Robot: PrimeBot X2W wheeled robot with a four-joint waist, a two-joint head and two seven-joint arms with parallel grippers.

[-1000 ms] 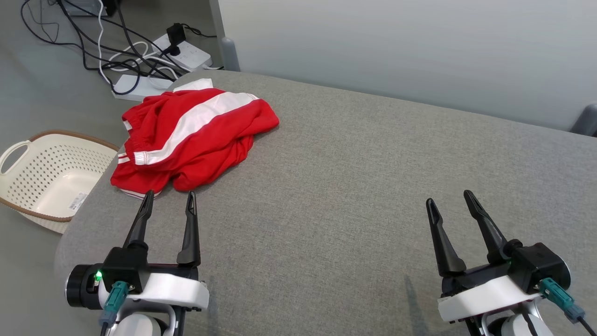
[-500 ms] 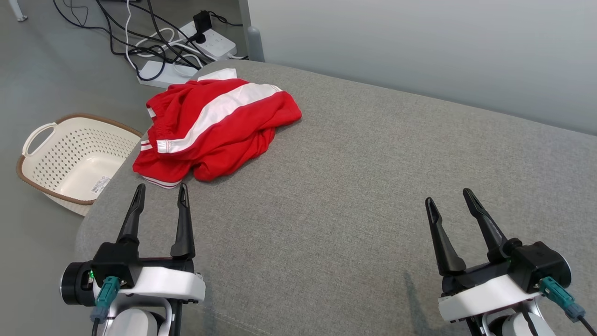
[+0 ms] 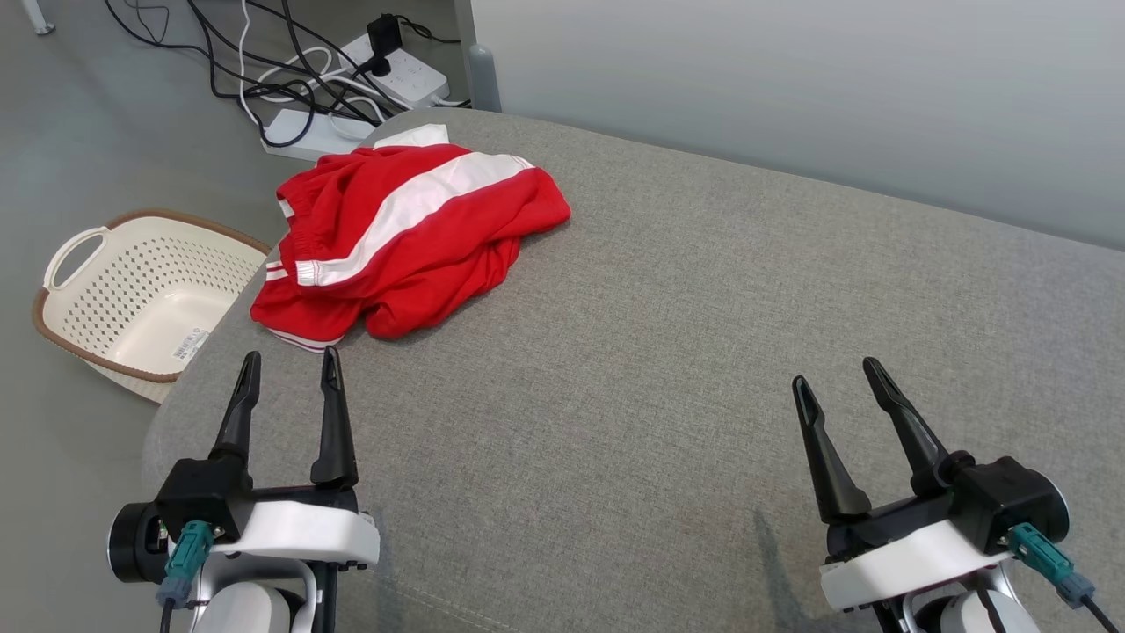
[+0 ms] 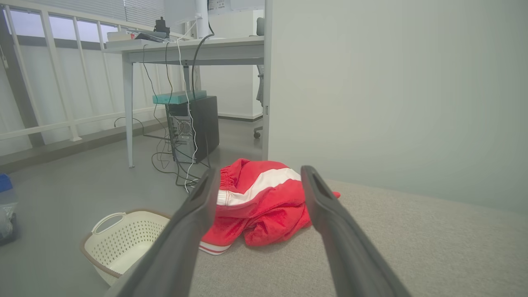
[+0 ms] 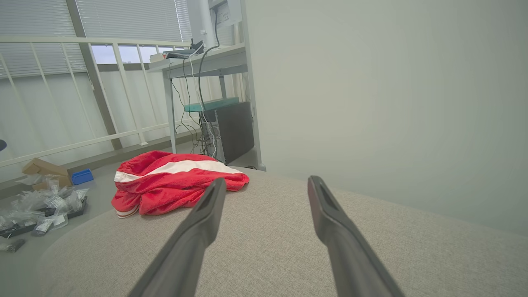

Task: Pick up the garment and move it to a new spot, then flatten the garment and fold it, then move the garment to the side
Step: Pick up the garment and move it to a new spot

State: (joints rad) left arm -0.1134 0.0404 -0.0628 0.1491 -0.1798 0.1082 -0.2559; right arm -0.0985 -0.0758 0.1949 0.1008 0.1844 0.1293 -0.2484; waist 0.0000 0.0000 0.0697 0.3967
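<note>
Head view: garment (image 3: pixel 404 242) lies crumpled upper left on the cushion (image 3: pixel 659 352). I find left gripper (image 3: pixel 290 354) and right gripper (image 3: pixel 834 373) spread wide, empty.
Left wrist view: garment centred between fingers (image 4: pixel 185 231), likely aligned for pickup.
Right wrist view: garment sits left of centre.

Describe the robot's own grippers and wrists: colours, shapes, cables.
The left gripper and right gripper match: two long, tapering black fingers on a black block, mounted on a white shell with a pale rounded forearm behind. A teal cable plug sits at each wrist.
</note>
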